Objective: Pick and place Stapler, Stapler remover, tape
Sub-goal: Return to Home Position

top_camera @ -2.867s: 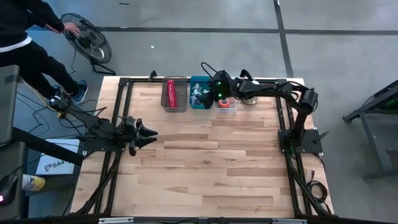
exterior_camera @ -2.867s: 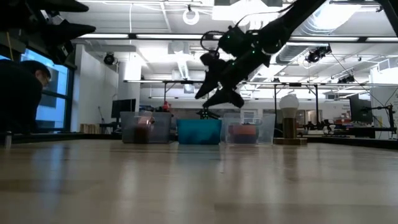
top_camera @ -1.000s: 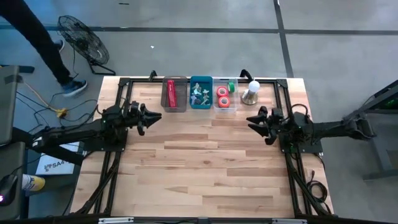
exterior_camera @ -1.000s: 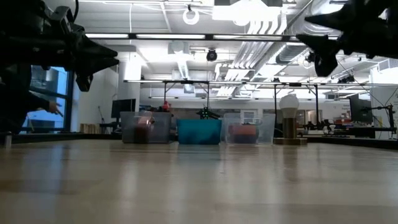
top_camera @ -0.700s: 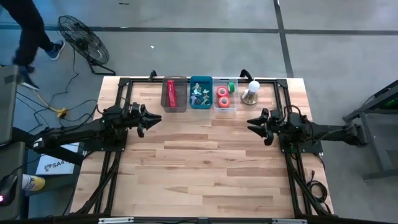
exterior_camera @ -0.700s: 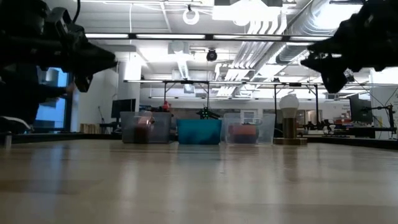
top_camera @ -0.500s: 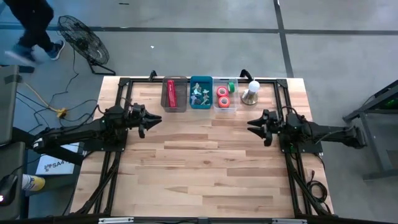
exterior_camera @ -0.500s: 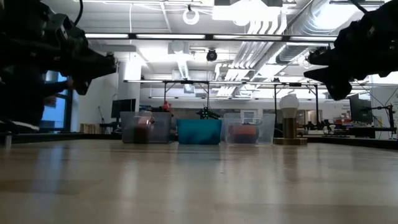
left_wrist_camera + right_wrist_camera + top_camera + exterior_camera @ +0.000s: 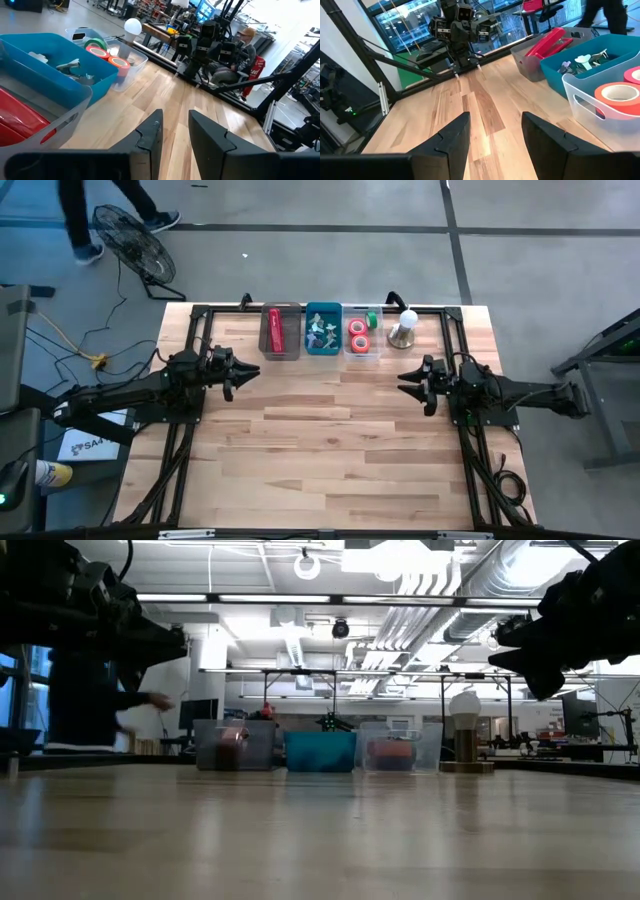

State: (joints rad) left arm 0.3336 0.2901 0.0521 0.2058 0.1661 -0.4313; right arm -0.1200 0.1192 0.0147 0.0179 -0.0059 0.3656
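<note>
The red stapler (image 9: 273, 330) lies in a grey bin at the table's far edge and also shows in the right wrist view (image 9: 550, 42). Beside it stands a blue bin (image 9: 322, 330) with small metal claw pieces. Next to that is a clear bin holding tape rolls (image 9: 358, 335), red and orange ones (image 9: 620, 95) and a green one (image 9: 372, 320). My left gripper (image 9: 245, 370) is mostly shut and empty above the table's left side. My right gripper (image 9: 405, 378) is open and empty above the right side. Both point toward the table's middle.
A white ball on a brass base (image 9: 403, 330) stands right of the clear bin. Black frame rails (image 9: 195, 340) run along the table's left, right and far edges. Bare wood (image 9: 330, 440) fills the middle and near part. A person (image 9: 100, 200) walks on the floor beyond the far left corner, by a fan (image 9: 140, 245).
My right gripper has come up a little and settled, still open. My left gripper has dipped slightly. The person beyond the far left corner has walked farther from the table.
</note>
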